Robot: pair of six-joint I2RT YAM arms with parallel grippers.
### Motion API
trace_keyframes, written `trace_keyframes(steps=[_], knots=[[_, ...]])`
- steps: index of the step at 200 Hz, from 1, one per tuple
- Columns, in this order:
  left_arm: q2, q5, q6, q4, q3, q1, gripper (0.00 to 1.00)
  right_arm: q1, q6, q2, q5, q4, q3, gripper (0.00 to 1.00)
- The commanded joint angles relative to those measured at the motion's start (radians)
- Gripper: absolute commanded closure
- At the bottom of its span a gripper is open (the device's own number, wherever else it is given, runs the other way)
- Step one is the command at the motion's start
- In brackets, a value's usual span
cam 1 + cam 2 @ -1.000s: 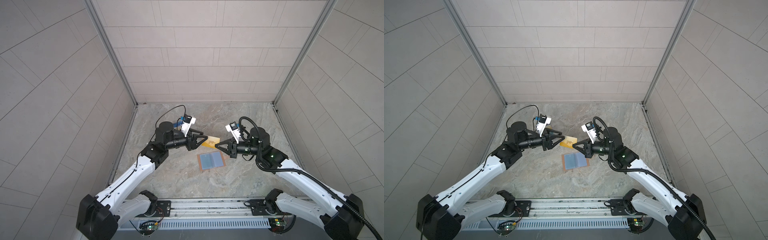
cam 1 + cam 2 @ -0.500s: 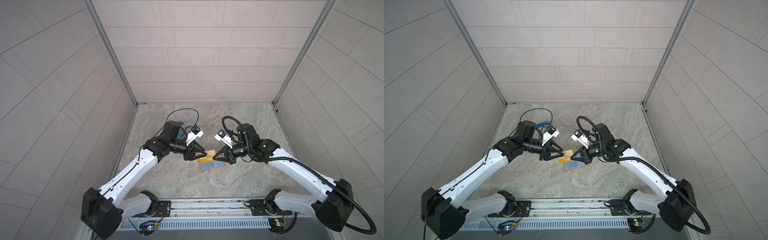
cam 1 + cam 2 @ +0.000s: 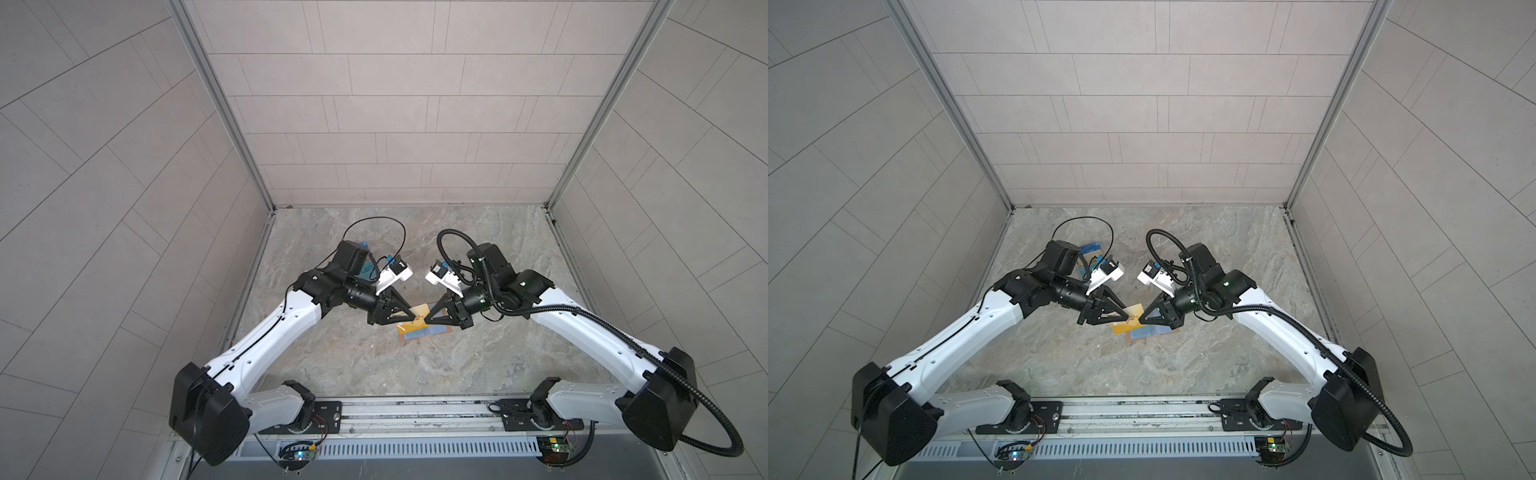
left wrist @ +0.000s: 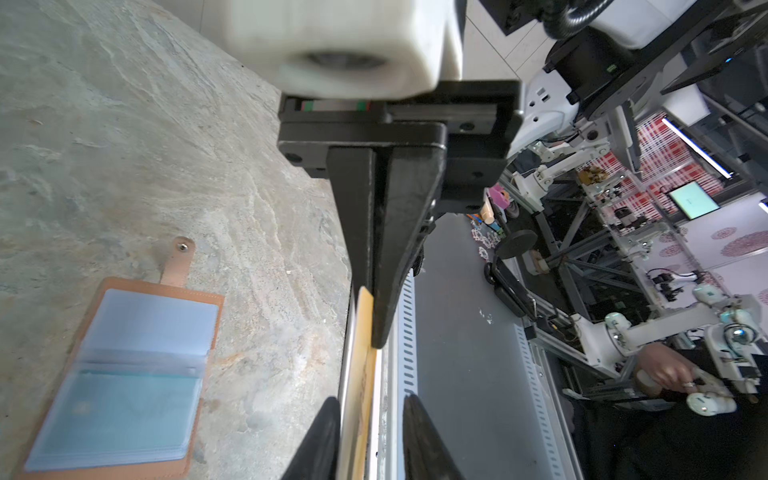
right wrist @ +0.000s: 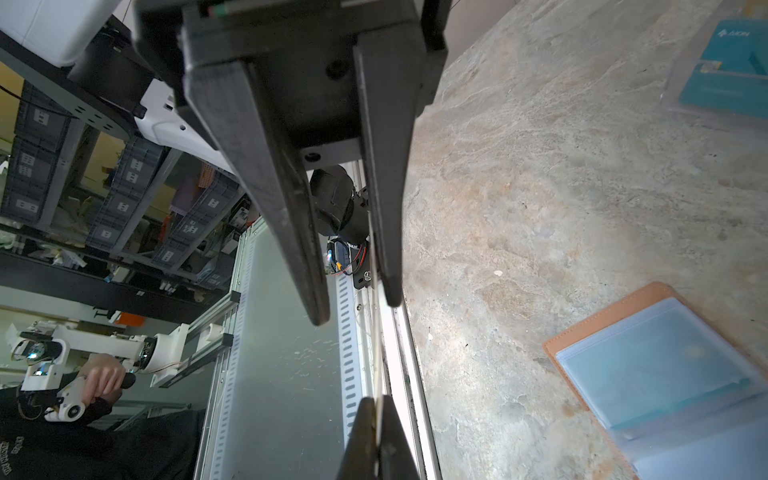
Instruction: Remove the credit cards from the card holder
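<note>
Card holder (image 3: 434, 331) lies open and flat on counter (image 3: 374, 365), sleeves up, below the tool tips. Above it, gold card (image 3: 1134, 311) is clear of counter, held btwn both tools. R tool (image 5: 376, 419): fully closed, clamping one card edge. L tool (image 4: 368, 424): part open, fingers straddle opp. edge w/ gap. Far side: card pile (image 3: 1091, 248) behind L arm.

Robotics lab: beyond the left gripper (image 4: 372, 419), more white arms (image 4: 623, 334) and a monitor (image 4: 693, 200); past the right gripper (image 5: 376, 415), shelved crates (image 5: 124, 195), possibly parts bins; tiled walls (image 3: 395, 104) behind both.
</note>
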Motion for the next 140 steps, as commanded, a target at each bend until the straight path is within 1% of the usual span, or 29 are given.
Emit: trace_keyframes(steps=[1, 44, 55, 60, 71, 78, 94, 104, 106, 114, 128, 140], knots=[[0.002, 0.049, 0.054, -0.054, 0.031, -0.006, 0.78, 0.007, -0.084, 0.019, -0.043, -0.042, 0.034, 1.0], [0.017, 0.03, 0.067, -0.08, 0.036, -0.006, 0.98, 0.006, -0.078, 0.015, -0.027, -0.026, 0.038, 1.0], [0.016, -0.001, 0.068, -0.083, 0.041, -0.006, 1.0, 0.006, -0.071, 0.011, -0.009, -0.023, 0.038, 1.0], [0.015, -0.021, 0.065, -0.081, 0.043, -0.006, 1.0, 0.006, -0.065, 0.011, 0.003, -0.022, 0.039, 0.93], [0.012, -0.077, 0.055, -0.073, 0.046, -0.005, 1.0, 0.006, -0.045, 0.011, 0.052, -0.02, 0.039, 0.69], [0.011, -0.13, 0.039, -0.063, 0.048, -0.002, 1.0, 0.005, -0.026, 0.013, 0.1, -0.017, 0.04, 0.61], [0.008, -0.288, 0.031, -0.059, 0.055, 0.016, 1.0, 0.0, 0.022, 0.015, 0.225, -0.01, 0.04, 0.51], [0.008, -0.372, 0.047, -0.061, 0.057, 0.028, 1.0, -0.007, 0.051, 0.02, 0.297, -0.007, 0.038, 0.47], [0.01, -0.386, 0.052, -0.061, 0.058, 0.056, 1.0, -0.009, 0.056, 0.02, 0.306, -0.005, 0.038, 0.46], [0.015, -0.408, 0.057, -0.05, 0.055, 0.096, 1.0, -0.016, 0.07, 0.025, 0.339, -0.001, 0.033, 0.41], [0.025, -0.444, 0.072, -0.034, 0.061, 0.16, 1.0, -0.02, 0.078, 0.031, 0.398, -0.008, 0.034, 0.38], [0.037, -0.56, 0.119, -0.027, 0.071, 0.178, 1.0, -0.02, 0.082, 0.04, 0.453, -0.016, 0.036, 0.37]])
